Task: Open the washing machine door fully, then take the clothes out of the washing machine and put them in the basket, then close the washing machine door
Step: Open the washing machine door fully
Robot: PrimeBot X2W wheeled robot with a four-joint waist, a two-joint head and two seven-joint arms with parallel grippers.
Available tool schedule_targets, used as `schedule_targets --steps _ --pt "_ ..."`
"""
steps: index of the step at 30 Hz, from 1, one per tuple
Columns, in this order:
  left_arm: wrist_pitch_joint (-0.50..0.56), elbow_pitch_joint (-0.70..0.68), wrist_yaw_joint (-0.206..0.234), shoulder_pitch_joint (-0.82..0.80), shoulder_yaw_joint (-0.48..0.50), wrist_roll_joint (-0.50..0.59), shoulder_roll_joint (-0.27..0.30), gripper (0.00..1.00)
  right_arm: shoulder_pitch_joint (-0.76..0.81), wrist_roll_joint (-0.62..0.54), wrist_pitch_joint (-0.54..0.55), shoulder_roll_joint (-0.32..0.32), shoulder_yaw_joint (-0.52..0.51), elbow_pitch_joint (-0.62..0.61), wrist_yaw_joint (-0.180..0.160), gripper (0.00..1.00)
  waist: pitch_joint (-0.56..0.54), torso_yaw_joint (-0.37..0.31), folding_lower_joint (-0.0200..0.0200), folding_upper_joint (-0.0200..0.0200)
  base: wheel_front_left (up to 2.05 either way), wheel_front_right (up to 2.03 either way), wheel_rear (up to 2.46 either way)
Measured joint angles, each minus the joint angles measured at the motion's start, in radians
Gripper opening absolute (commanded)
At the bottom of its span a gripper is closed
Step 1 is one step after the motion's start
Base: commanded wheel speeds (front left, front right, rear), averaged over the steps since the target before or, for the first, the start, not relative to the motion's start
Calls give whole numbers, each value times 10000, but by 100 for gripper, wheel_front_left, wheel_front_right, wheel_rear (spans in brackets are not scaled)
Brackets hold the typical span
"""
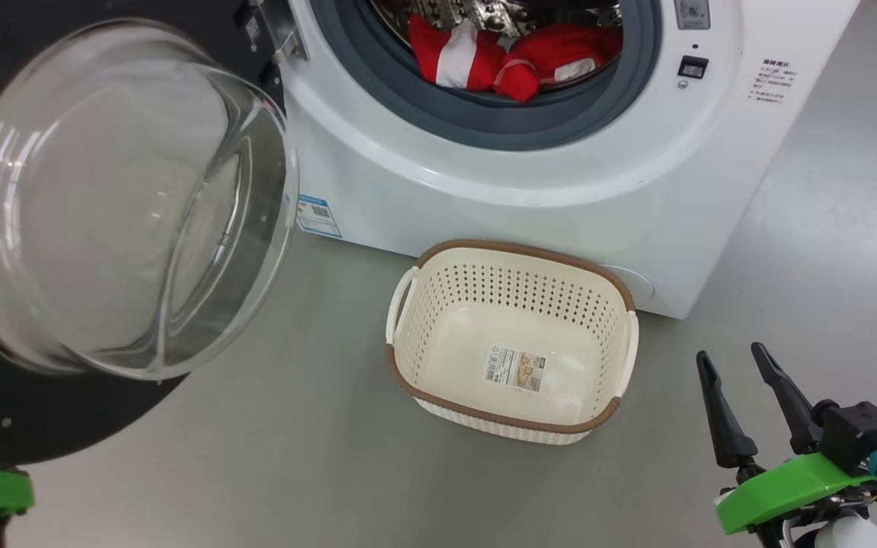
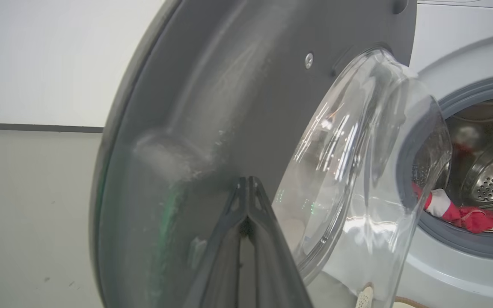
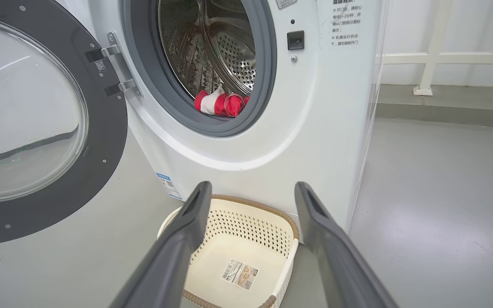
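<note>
Left gripper pinched closed by door, wrist view

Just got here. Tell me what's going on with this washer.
A two-armed robot is working on emptying the washing machine. The washing machine door stands swung open on the robot's left, and the shut left gripper points at the door's inner face from close up. The right gripper is open and empty, off to the right of the basket. The red clothes lie at the mouth of the drum. The basket sits on the floor before the machine with nothing in it.
</note>
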Motion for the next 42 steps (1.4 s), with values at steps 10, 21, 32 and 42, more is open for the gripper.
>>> schedule_targets --steps 10,21,32,42 --pt "0 1225 -309 -998 744 652 259 0 -19 -15 0 -12 2 -15 0 100 274 -74 0 0 0 0 0" --pt "0 2276 -399 -2007 1693 1129 757 0 -380 -169 0 -98 23 -75 2 100 720 -206 0 0 0 0 0" --pt "-4 2890 -470 -2510 2082 1300 1271 0 -630 -194 0 -240 84 -96 2 100 1135 -406 0 0 0 0 0" --pt "-10 3348 -470 -2792 2128 1137 1469 0 -631 -255 0 -265 79 -94 2 100 1278 -500 0 0 0 0 0"
